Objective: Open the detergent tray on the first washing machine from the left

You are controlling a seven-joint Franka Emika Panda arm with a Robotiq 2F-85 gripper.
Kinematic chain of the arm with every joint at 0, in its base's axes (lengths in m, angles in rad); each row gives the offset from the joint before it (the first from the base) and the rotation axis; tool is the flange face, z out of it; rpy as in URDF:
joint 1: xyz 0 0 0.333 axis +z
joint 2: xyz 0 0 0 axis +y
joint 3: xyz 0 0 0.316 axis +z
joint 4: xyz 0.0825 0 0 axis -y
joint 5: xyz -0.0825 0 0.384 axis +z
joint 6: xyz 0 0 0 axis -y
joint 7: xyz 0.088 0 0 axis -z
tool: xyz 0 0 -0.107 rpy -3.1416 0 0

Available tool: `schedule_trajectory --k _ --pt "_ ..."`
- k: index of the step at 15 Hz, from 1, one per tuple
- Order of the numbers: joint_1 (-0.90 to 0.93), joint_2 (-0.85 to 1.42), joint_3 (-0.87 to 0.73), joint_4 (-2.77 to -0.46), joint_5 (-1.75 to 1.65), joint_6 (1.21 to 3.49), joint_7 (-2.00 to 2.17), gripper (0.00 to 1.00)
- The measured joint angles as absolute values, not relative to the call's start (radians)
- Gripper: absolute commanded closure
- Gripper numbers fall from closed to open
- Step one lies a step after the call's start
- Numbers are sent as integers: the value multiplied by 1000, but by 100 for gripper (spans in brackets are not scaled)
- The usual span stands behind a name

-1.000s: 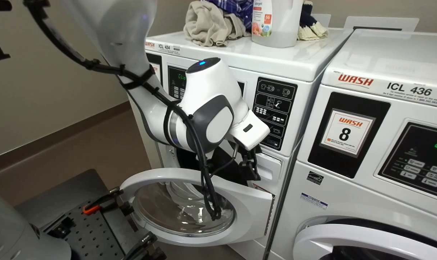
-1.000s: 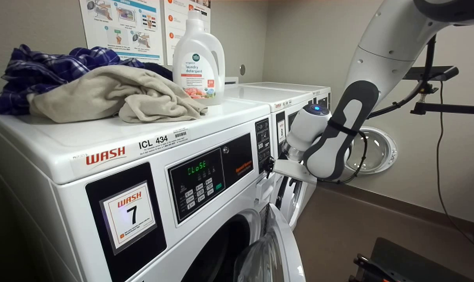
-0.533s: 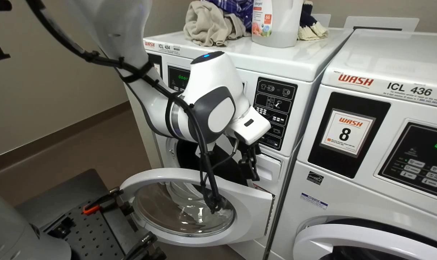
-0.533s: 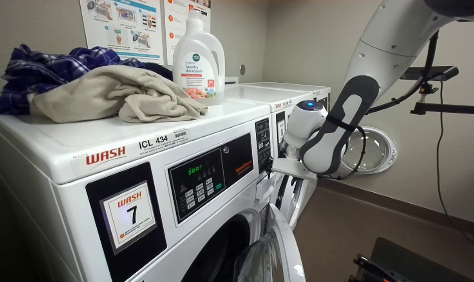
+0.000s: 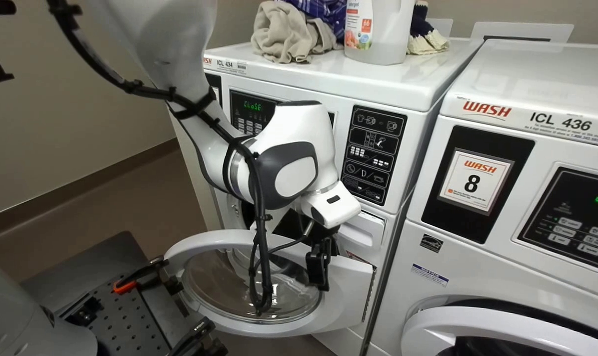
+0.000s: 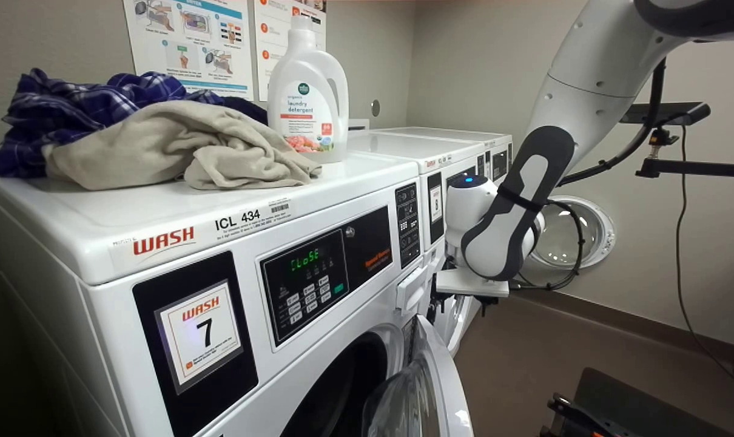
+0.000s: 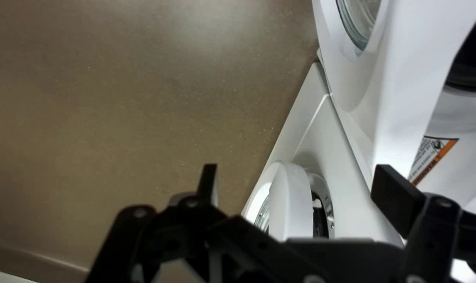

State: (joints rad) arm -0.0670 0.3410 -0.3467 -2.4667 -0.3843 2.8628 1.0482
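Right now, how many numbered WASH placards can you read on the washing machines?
2: placard 7 on washer ICL 434, and placard 8 on washer ICL 436. Others farther along the row may be hidden.

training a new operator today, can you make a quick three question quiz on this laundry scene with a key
1. True or false: on the boxy white front-loading washer labelled ICL 434, the white-rimmed round glass door hangs open.
2. What stands on that washer beside the crumpled beige cloth? A: red metal bucket; B: translucent white plastic detergent jug; C: brown cardboard box.
3. In the wrist view, how do the black fingers stand, and is the small white rectangular plastic detergent tray between them?

Key
1. True
2. B
3. Spread apart; the tray is not between them.
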Motion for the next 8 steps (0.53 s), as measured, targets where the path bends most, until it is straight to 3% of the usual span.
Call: schedule_trajectory --k 8 --pt "-53 288 -347 -2467 -192 2903 925 0"
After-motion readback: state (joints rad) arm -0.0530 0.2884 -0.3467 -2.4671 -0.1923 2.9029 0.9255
